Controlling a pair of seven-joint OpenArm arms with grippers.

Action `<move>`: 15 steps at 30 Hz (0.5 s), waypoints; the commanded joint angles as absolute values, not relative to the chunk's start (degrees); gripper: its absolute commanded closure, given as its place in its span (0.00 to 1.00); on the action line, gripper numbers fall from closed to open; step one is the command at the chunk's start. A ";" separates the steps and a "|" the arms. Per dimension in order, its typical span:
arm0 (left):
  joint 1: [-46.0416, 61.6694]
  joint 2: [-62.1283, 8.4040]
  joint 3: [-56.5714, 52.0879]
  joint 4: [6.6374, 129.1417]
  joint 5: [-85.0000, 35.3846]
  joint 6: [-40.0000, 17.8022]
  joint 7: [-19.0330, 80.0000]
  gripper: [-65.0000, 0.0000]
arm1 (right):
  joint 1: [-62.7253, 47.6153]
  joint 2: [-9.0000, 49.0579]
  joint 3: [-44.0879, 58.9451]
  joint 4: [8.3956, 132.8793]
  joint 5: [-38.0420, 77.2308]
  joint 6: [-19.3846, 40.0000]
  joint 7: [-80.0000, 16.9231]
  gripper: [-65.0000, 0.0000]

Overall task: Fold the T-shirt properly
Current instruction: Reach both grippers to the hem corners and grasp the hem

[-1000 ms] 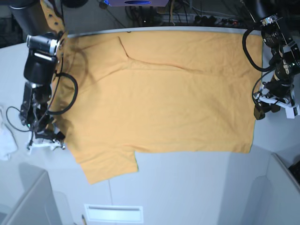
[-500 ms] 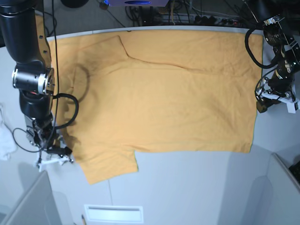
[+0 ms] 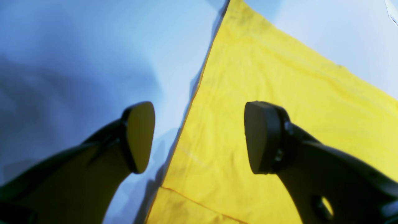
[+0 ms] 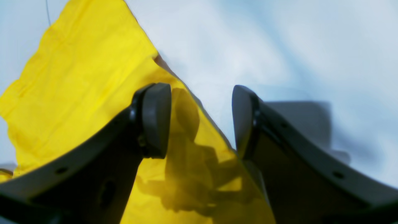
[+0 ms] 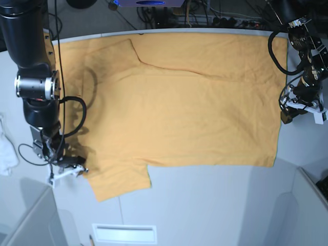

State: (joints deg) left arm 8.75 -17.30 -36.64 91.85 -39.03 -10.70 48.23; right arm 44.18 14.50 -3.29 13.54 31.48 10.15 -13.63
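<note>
The orange-yellow T-shirt (image 5: 179,97) lies spread flat on the white table (image 5: 215,205), plain side up, with one sleeve (image 5: 120,182) toward the front left. My right gripper (image 5: 72,170) is low at that sleeve's outer edge. In the right wrist view it (image 4: 200,121) is open, with one finger (image 4: 155,121) over the shirt (image 4: 77,77) and the other over bare table. My left gripper (image 5: 285,114) is at the shirt's right hem. In the left wrist view it (image 3: 199,137) is open and straddles the hem edge of the shirt (image 3: 279,93). Both grippers hold nothing.
A small white cloth (image 5: 6,154) lies at the table's far left edge. A white slot plate (image 5: 124,233) sits at the front. Cables (image 5: 205,20) run behind the table's back edge. Grey panels rise at the front corners.
My right arm has swung down and inward, bringing its gripper from beside the shirt to the front-left sleeve's edge. My left gripper has barely moved at the right hem.
</note>
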 commanded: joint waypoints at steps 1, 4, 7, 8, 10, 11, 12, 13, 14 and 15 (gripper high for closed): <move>8.31 -18.24 -36.97 92.79 -39.52 -10.95 46.99 0.34 | 45.76 13.85 -4.00 14.02 31.52 11.38 -15.43 0.55; 8.31 -18.24 -36.97 92.79 -39.52 -10.95 46.99 0.34 | 45.85 13.32 -4.88 14.02 31.52 13.49 -15.43 0.55; 8.31 -18.33 -36.97 92.79 -39.52 -10.95 47.08 0.34 | 45.85 13.14 -4.88 14.02 31.52 13.41 -15.16 0.55; 8.31 -18.33 -36.97 92.79 -39.52 -10.95 47.08 0.34 | 45.76 13.14 -4.88 14.02 31.52 13.41 -15.08 0.55; 8.31 -18.33 -36.97 92.79 -39.52 -10.95 47.08 0.34 | 45.67 13.14 -4.88 14.02 31.52 13.41 -15.08 0.60; 8.13 -18.33 -36.97 92.70 -39.52 -10.95 47.08 0.34 | 45.58 13.23 -4.88 14.02 31.43 13.41 -15.08 0.65; 8.04 -18.33 -36.97 92.70 -39.52 -10.95 47.08 0.34 | 45.58 13.32 -4.88 14.02 31.43 13.41 -15.08 0.72; 7.87 -18.33 -36.97 92.70 -39.43 -10.95 47.08 0.34 | 45.58 13.49 -4.88 14.02 31.43 13.41 -15.08 0.79; 7.78 -18.33 -36.79 92.70 -39.08 -10.95 46.99 0.34 | 45.58 13.49 -4.88 14.02 31.43 13.41 -14.99 0.85; 7.60 -18.33 -36.62 92.70 -37.67 -10.95 46.90 0.34 | 45.58 13.58 -4.97 14.02 31.43 13.41 -14.99 0.91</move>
